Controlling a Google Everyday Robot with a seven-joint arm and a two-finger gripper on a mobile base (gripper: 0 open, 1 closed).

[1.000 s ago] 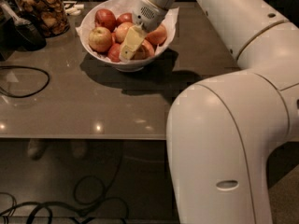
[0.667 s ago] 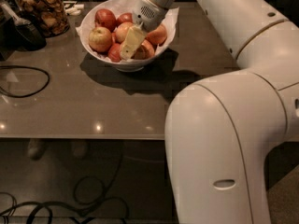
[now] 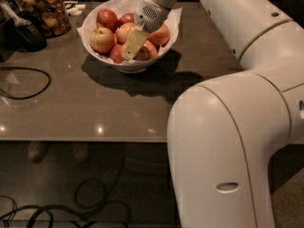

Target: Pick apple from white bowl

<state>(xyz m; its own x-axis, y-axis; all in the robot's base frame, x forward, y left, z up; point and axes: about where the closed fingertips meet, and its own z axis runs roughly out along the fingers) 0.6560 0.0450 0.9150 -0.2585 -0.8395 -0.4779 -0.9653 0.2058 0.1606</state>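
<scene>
The white bowl [image 3: 129,67] stands at the back of the grey table [image 3: 95,108], lined with white paper and holding several red-yellow apples, such as one at the left [image 3: 102,39] and one at the back [image 3: 107,18]. My gripper [image 3: 134,44] reaches down from the upper right into the middle of the bowl, among the apples. Its cream tip lies against the apples at the front right [image 3: 147,51]. The apples under the wrist are partly hidden.
A glass jar of brown snacks [image 3: 45,8] stands at the back left, with a black object [image 3: 28,32] beside it. A black cable [image 3: 23,82] loops on the table's left. My large white arm [image 3: 228,141] fills the right foreground. More cables [image 3: 57,213] lie on the floor.
</scene>
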